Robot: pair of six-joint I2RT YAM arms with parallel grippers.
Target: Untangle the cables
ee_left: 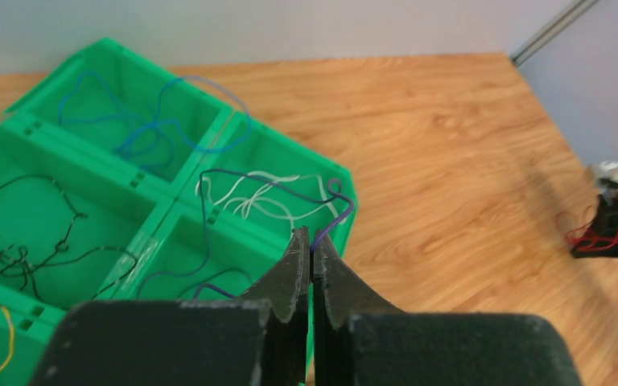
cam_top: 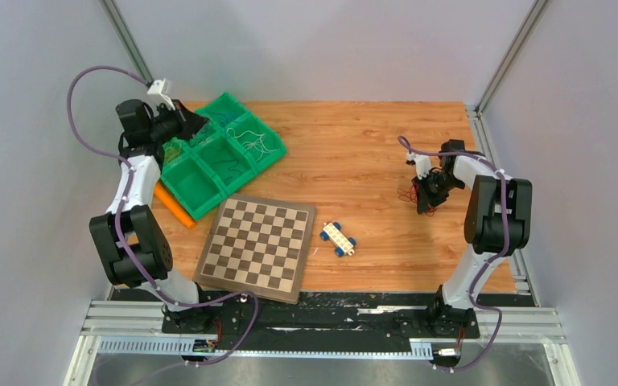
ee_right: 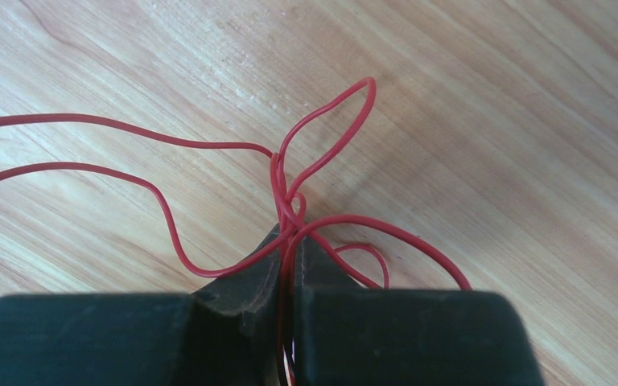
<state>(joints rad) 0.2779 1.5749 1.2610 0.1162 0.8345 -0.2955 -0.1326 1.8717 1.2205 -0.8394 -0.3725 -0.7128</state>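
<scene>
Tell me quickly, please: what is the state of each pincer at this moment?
Left pincer: closed, holding a purple cable.
Right pincer: closed, holding a red cable.

The top external camera is fixed high above and behind the near edge of the counter (cam_top: 370,145). It looks down from a distance and takes in the whole surface.

The right wrist camera is mounted just behind the right jaws, near the right edge. It faces steeply down at very close range on the red cable (ee_right: 287,205).

The left wrist camera is mounted behind the left jaws at the far left corner. It faces obliquely across the green compartment tray (ee_left: 88,165) toward the right edge.

All three views share the red cable; the top and left wrist views share the tray.
</scene>
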